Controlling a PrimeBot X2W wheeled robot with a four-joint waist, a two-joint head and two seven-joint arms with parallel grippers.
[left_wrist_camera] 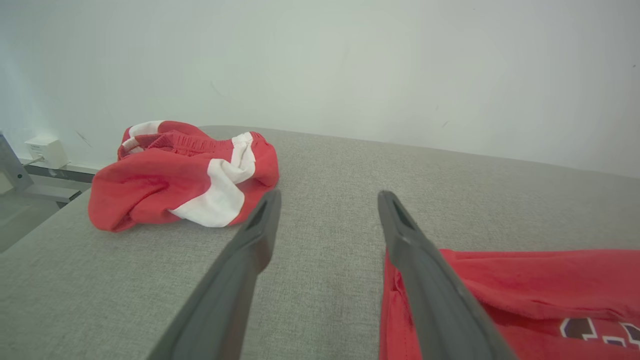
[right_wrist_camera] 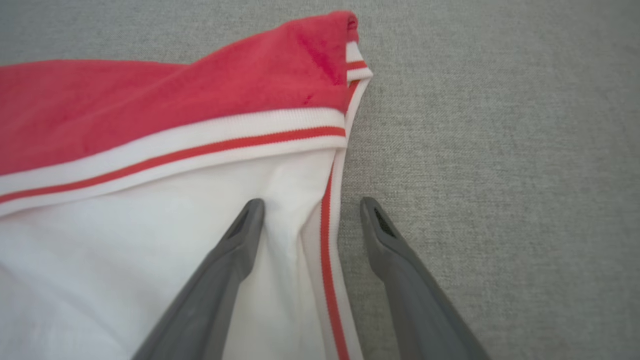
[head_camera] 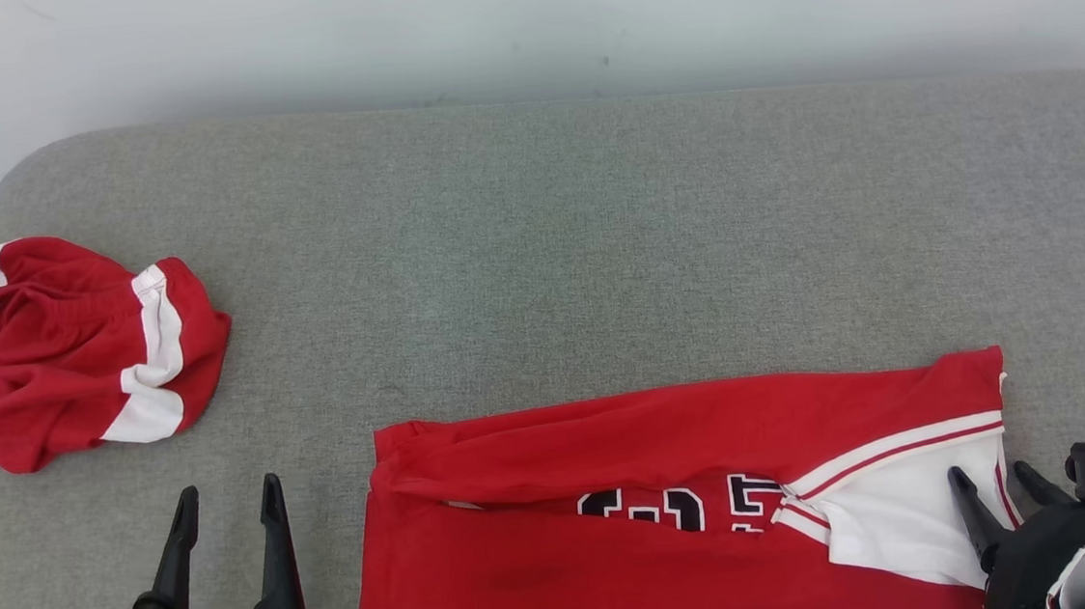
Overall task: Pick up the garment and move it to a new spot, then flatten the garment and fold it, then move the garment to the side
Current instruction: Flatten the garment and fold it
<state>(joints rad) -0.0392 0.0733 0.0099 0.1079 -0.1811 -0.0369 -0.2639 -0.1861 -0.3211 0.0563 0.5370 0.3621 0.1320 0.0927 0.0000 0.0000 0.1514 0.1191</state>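
A wide grey cushion (head_camera: 538,247) stretches across the scene, with a pale wall behind it.

On the near right part of the cushion lies the red jersey (head_camera: 612,454). It is folded lengthwise into a long band, with black-and-white numbers showing in the fold and a white panel with red striped trim at its right end. I judge this to be the garment in hand, its fold partly made. It looks light, soft and limp, so it will sag and come unfolded if lifted at one point. The ribbed trim at the right end (right_wrist_camera: 280,135) and the folded left corners look like the firmest places to pinch, one per arm, through all the layers at once.

A pair of red-and-white shorts (head_camera: 81,350) sits crumpled near the cushion's far left edge, well apart from the jersey.

The left gripper (head_camera: 230,487) hovers over bare cushion just left of the jersey, its fingers spread wide and holding nothing. The right gripper (right_wrist_camera: 311,202) is just as wide and empty. It straddles the jersey's striped right edge, one finger over white cloth, the other over cushion.
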